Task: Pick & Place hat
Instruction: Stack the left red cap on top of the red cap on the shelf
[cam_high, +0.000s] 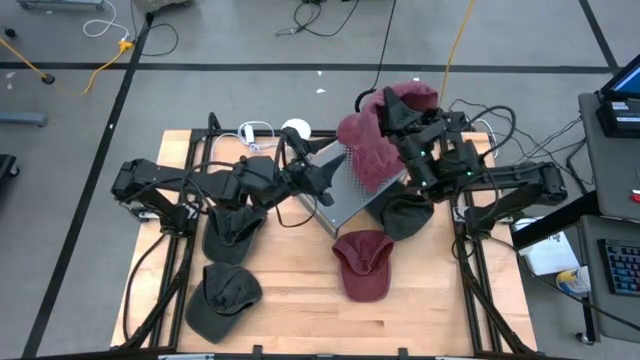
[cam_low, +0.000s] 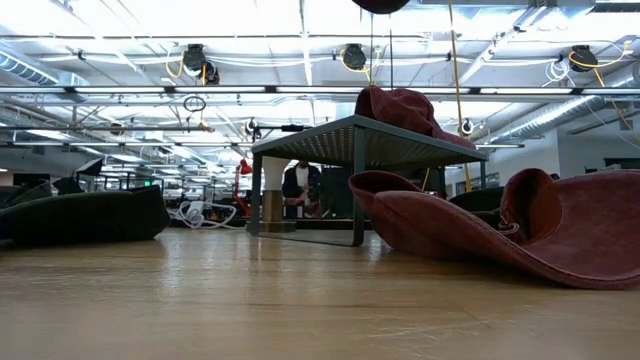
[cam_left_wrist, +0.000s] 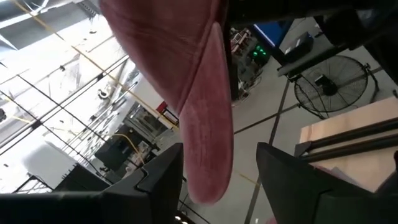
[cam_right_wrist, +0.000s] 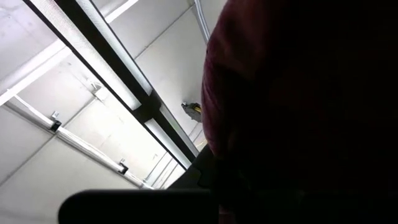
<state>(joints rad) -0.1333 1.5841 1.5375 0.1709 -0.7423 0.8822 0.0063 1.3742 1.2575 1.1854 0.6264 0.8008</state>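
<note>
Held hat: maroon hat (cam_high: 372, 150), up in the air over the far part of the tabletop (cam_high: 440, 310), well above the metal stand (cam_high: 345, 185); brim pts toward left arm.
Right gripper (cam_high: 392, 118): raised at far side of the hat, dark fingers on the crown; wrist view mostly filled w/ maroon cloth (cam_right_wrist: 298, 93). Looks clamped on the hat, contact partly hidden.
Left gripper (cam_high: 325, 180): over the stand's far-left part, just beside the hat's brim. In its wrist view the brim (cam_left_wrist: 205, 143) hangs btwn the two dark fingers (cam_left_wrist: 158, 180); gap visible each side, so fingers are apart, not pinching.
Stand: grey perforated top on legs, mid-tabletop btwn both arms; low view shows it as a small raised platform (cam_low: 360, 135) w/ maroon fabric (cam_low: 400, 105) lying on its top.
2nd maroon cap (cam_high: 363, 262): flat on tabletop, near side of the stand, apart from both grippers; fills right part of low view (cam_low: 520, 225).
Dark caps: one under left arm (cam_high: 232, 232), one nearer front-left (cam_high: 222, 298), one under right arm just beside the stand (cam_high: 405, 215); all on the tabletop.
Cables: white cable coil (cam_high: 292, 130) at far edge of tabletop.
Beyond tabletop: person (cam_low: 300, 185) standing far back in the room, seen under the stand in low view.
</note>
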